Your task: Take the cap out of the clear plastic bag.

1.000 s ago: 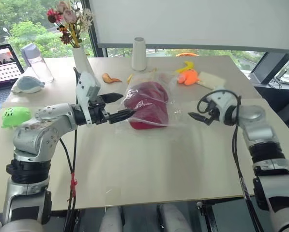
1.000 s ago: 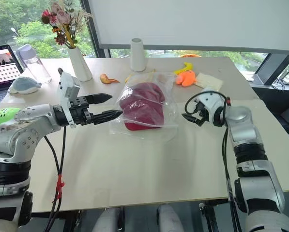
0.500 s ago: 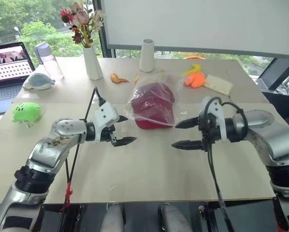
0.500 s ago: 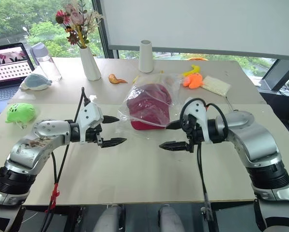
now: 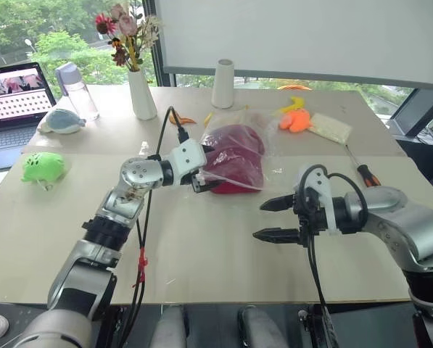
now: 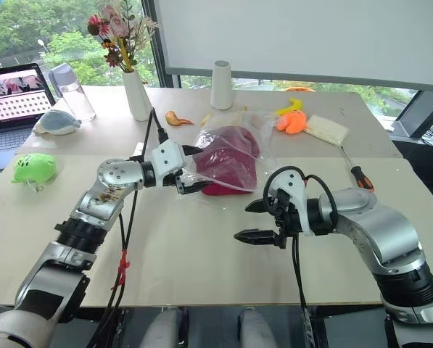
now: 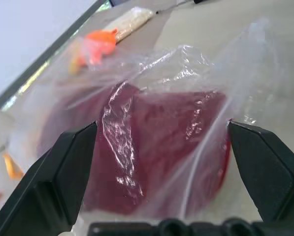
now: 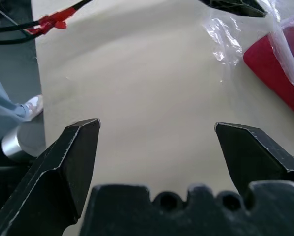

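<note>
Between your left gripper's (image 7: 159,162) jaws, spread wide, you have the near edge of the clear plastic bag (image 7: 186,69); the film sits in the gap, but nothing is pinched yet. Whether a fingertip already touches the plastic cannot be told.

- Left gripper: reaches in from the bag's left side, at the edge nearest you, jaws open around loose wrinkled film.
- Right gripper (image 5: 280,219): jaws also spread wide, empty, hanging over bare table (image 5: 201,254) in front of the bag and to its right, apart from it. One fingertip sits above the other.
- Cap (image 5: 234,156): dark red, mostly inside the bag, lying mid-table. The film wraps it on all sides but the near one; there its edge pokes out bare.
- Which end of the bag is the mouth: the near one, by the look of it.

Progress, as judged: early. You have neither a hold on the bag nor on the cap. Left to do: close on the film, open the mouth, get the other gripper onto the cap, draw it clear.

Beyond the bag: orange toy (image 5: 298,118), white vase (image 5: 223,83), green toy (image 5: 43,166) far left.
</note>
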